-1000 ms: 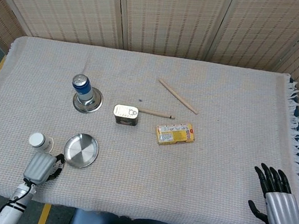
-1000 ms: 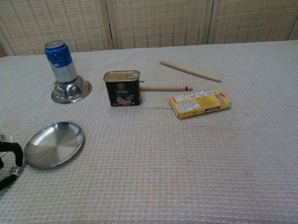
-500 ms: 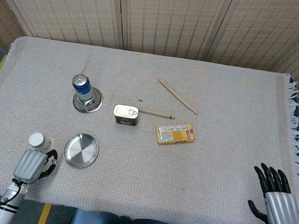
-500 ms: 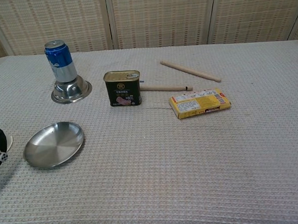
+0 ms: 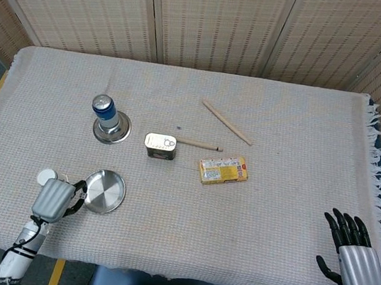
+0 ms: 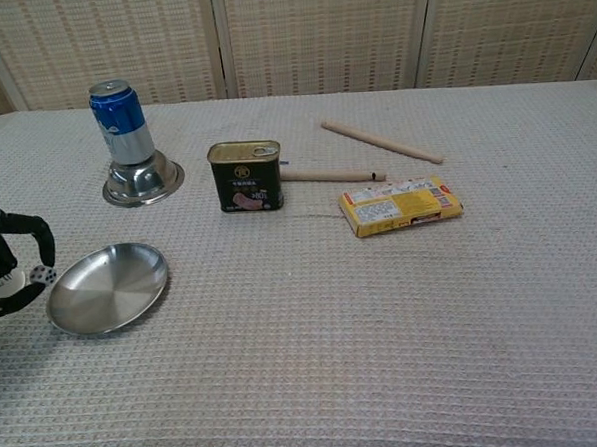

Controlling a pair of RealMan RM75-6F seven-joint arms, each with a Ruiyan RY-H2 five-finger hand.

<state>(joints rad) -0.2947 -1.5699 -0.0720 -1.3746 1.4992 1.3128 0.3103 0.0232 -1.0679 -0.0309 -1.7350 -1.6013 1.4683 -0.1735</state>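
Note:
My left hand [image 5: 53, 199] is at the table's front left, its silver back up and its dark fingers [image 6: 34, 245] curled in an arch. A small white-capped bottle [image 5: 45, 177] stands right against it on the far left side, partly hidden by it. A small white [image 6: 4, 289] die shows between the fingers and the thumb in the chest view, and the hand holds it. A steel plate [image 5: 105, 191] lies just right of the fingers. My right hand [image 5: 357, 259] hovers at the front right edge with its fingers spread and nothing in it.
A blue can [image 5: 104, 108] stands on an upturned steel bowl [image 5: 111, 131] at the back left. In the middle are a luncheon meat tin [image 5: 160, 145], a yellow box [image 5: 223, 170] and two wooden sticks [image 5: 226, 121] [image 5: 199, 144].
My left hand went left and back, then rose and went right, and now stands against the bottle and near the plate's rim. The right hand has stayed still.

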